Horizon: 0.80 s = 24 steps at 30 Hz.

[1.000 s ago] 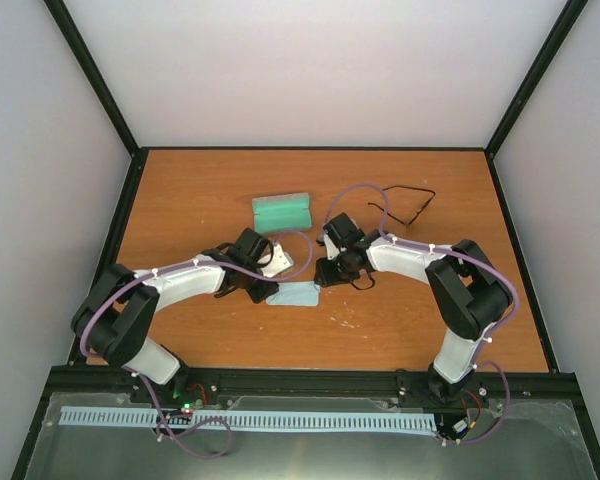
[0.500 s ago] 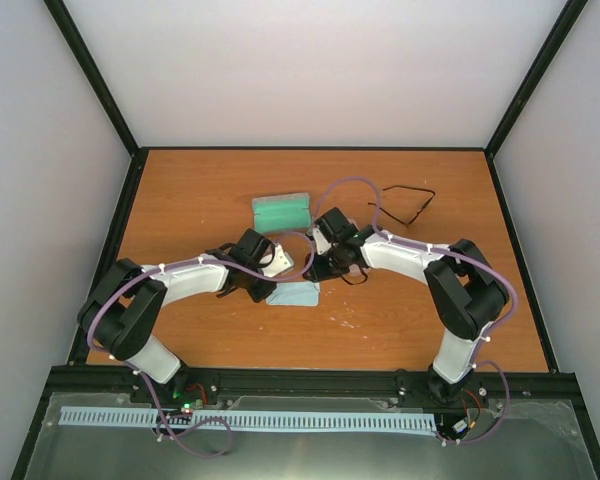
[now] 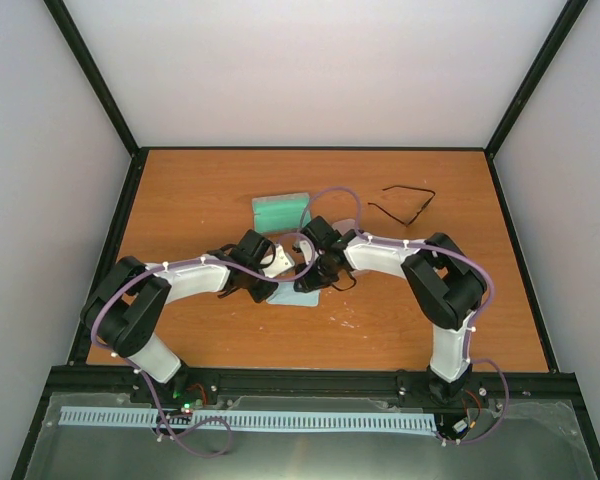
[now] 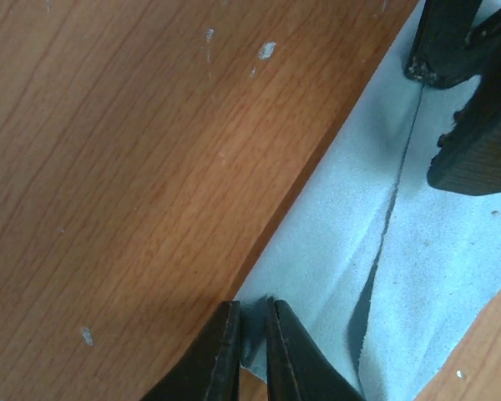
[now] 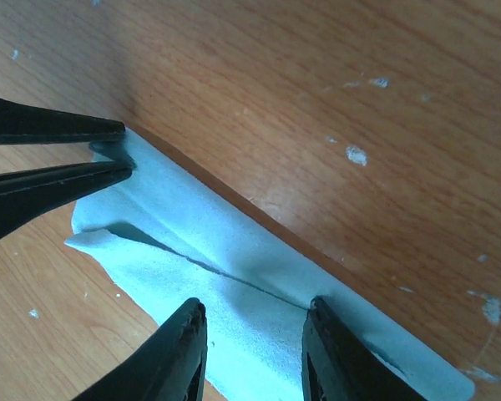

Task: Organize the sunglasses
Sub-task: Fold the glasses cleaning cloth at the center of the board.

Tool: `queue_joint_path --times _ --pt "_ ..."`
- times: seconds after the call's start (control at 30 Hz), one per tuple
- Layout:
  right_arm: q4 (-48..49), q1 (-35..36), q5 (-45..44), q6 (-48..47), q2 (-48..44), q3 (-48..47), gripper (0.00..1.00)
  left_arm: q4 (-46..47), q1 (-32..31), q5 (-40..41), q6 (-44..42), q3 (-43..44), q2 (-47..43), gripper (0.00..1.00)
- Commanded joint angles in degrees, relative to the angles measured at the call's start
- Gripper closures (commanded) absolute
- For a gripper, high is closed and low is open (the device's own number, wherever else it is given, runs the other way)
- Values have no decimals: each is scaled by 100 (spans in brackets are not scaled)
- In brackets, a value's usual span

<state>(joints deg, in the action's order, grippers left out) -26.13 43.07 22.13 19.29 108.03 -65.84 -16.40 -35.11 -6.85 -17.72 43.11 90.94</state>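
The sunglasses, thin and black, lie on the table at the back right, away from both grippers. A folded light-blue cloth lies mid-table between the two grippers. My left gripper is shut on one corner of the cloth, with fabric pinched between its tips. My right gripper stands open over the other end of the cloth, one fingertip on each side of the fold line. The left gripper's fingers show at the left edge of the right wrist view.
An open green case lies just behind the grippers, left of centre. The wooden table is walled by a black frame and pale panels. Both arms bend inward and meet close together at mid-table.
The right gripper has moved left, from beside the cloth to over it. The left gripper has closed onto the cloth's corner.
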Motion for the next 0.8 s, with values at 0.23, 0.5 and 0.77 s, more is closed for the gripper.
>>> queue_joint_path --times 0.23,0.5,0.77 --pt "-204 126 255 -141 78 150 70 122 -2 8 33 38 183 88" --pt "-292 241 466 -229 -165 466 70 152 -4 17 66 79 320 89" --pt "-658 246 461 -404 -506 679 70 220 -4 44 90 -19 360 90"
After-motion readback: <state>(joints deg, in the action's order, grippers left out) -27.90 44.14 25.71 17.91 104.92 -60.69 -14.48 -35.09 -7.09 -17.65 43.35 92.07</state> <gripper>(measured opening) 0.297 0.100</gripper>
